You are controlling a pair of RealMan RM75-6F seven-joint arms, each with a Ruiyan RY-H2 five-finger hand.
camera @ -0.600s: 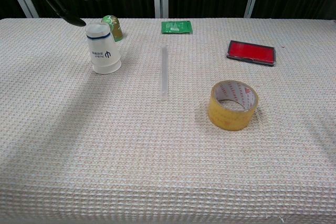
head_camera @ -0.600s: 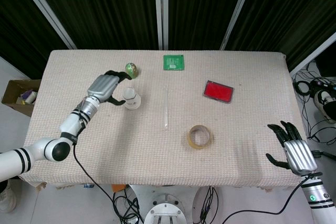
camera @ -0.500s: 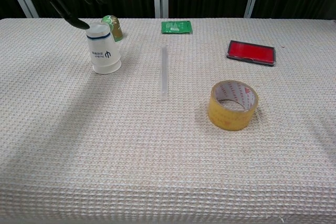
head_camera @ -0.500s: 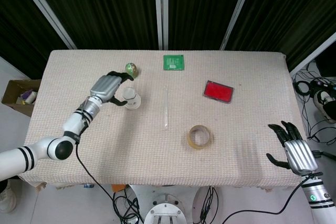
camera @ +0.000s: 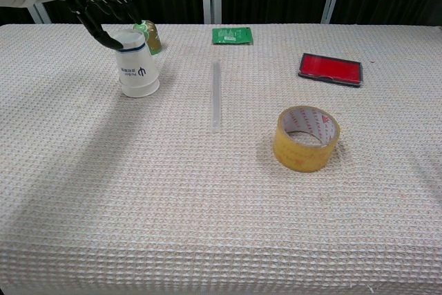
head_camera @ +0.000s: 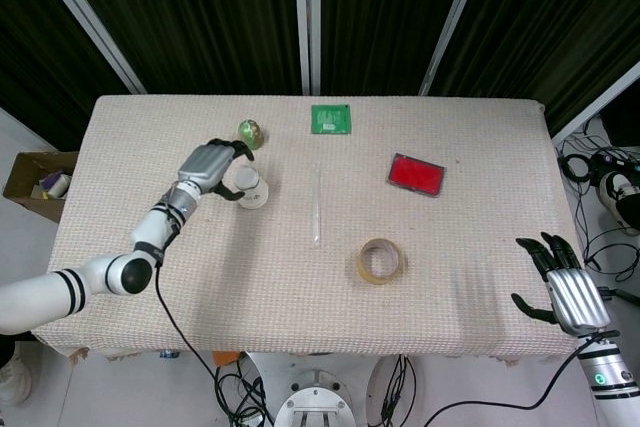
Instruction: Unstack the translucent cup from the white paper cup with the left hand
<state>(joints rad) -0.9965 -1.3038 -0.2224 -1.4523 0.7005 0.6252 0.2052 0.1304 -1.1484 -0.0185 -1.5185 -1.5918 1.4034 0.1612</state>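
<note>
A white paper cup [camera: 139, 74] stands upside down at the table's left rear, with the translucent cup [camera: 130, 38] capped over its top; in the head view the stack [head_camera: 249, 186] shows from above. My left hand [head_camera: 207, 167] sits just left of the stack, fingers spread around the upper part. In the chest view this left hand [camera: 97, 12] has its thumb against the top left of the translucent cup and the other fingers arched above it, with no grip closed. My right hand [head_camera: 563, 288] hovers with fingers apart off the front right corner, holding nothing.
A green egg-shaped object [camera: 148, 36] stands right behind the cups. A clear tube [head_camera: 318, 205] lies mid-table, with a tape roll [head_camera: 380, 260] toward the front, a red flat case [head_camera: 416, 174] on the right and a green packet [head_camera: 330, 118] at the back.
My left hand has come right and down until its fingers frame the top of the cup stack. My right hand has slipped slightly to the right.
</note>
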